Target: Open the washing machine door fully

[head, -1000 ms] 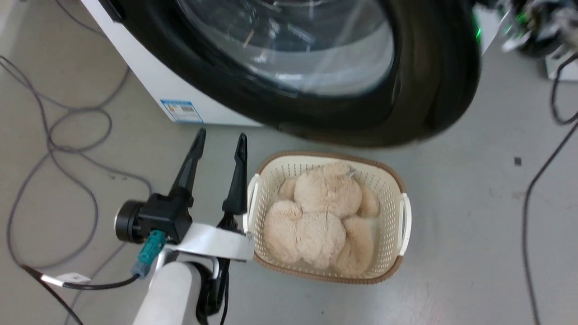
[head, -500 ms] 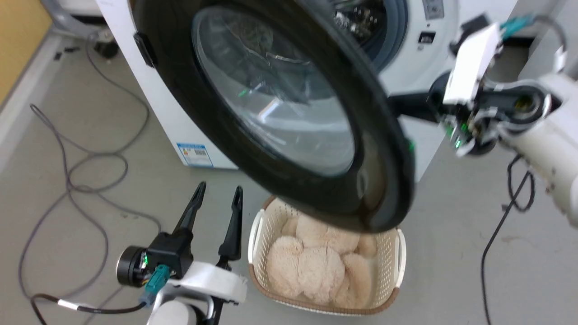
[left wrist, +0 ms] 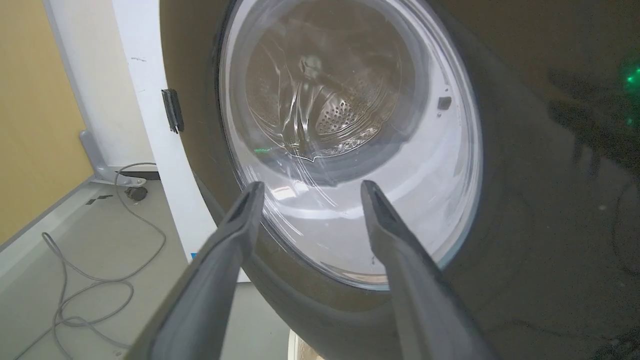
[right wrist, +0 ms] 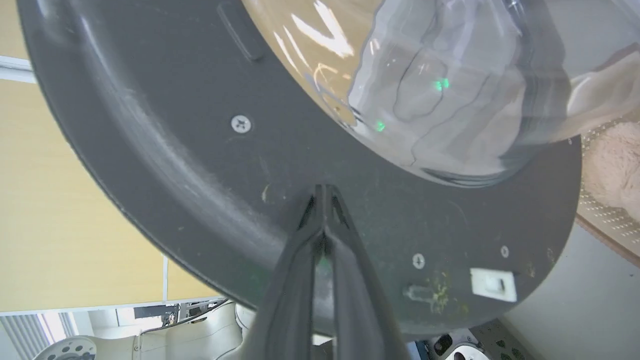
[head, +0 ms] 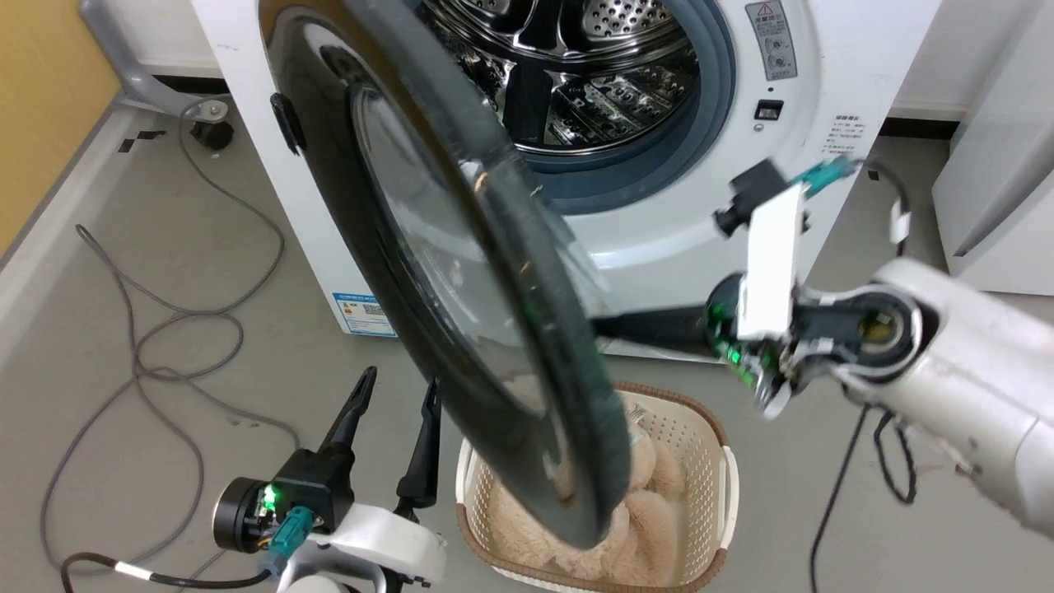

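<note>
Against the tips of the right gripper (right wrist: pixel 324 192), fingers pinched together on nothing, the door (right wrist: pixel 165 165) is standing half open off the machine (head: pixel 832 74); it should be pushing steadily outward near the rim. Below, the left gripper (head: pixel 401 379) is hanging spread, empty.

No wording is legible; the washing machine (head: pixel 659 255) carries a blue-and-white sticker (head: pixel 363 312) low on its white panel, left of the frame's centre, its print too small to read; a grey warning label (head: pixel 770 38) with a triangle sign stands at upper right; below it sits a block of tiny print (head: pixel 843 136), unreadable.
</note>
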Robot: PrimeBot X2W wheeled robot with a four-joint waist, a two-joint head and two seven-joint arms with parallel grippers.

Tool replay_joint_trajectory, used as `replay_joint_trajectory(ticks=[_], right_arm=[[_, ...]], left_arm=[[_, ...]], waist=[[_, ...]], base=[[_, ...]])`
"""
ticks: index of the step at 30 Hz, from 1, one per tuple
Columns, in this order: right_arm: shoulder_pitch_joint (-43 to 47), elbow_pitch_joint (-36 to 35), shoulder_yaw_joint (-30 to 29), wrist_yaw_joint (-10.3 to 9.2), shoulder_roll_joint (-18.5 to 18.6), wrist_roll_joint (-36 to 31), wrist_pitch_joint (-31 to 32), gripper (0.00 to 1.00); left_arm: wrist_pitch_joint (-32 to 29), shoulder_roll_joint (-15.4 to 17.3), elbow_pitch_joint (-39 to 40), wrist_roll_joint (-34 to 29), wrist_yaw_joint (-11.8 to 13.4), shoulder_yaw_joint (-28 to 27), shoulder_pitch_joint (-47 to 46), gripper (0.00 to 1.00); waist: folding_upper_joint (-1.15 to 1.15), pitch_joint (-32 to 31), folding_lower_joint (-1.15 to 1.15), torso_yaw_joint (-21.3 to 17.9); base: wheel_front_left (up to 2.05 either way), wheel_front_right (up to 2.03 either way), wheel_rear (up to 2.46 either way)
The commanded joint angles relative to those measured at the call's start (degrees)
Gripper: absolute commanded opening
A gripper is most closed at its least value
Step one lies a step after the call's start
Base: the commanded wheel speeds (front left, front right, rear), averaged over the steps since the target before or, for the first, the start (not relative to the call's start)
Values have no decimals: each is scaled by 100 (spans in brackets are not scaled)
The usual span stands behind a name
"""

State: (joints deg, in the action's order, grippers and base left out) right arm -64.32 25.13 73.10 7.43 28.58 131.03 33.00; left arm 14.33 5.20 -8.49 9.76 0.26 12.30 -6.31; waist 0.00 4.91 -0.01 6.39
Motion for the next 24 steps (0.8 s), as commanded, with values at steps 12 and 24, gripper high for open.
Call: replay_joint_trajectory(ticks=[12,24], right_arm=[[787,-986,-289,6,244,-246,-1918,100],[2958,-1746,-1539,6,662,-1364,-4680,100]], left_arm=[[-11,52,-3,58,56,47,80,100],[-25,180,-166,133,124,-11,208,100]], waist=[[0,-1,1,-42],[0,-160,1,-365]], base=[[0,0,0],[0,0,0]])
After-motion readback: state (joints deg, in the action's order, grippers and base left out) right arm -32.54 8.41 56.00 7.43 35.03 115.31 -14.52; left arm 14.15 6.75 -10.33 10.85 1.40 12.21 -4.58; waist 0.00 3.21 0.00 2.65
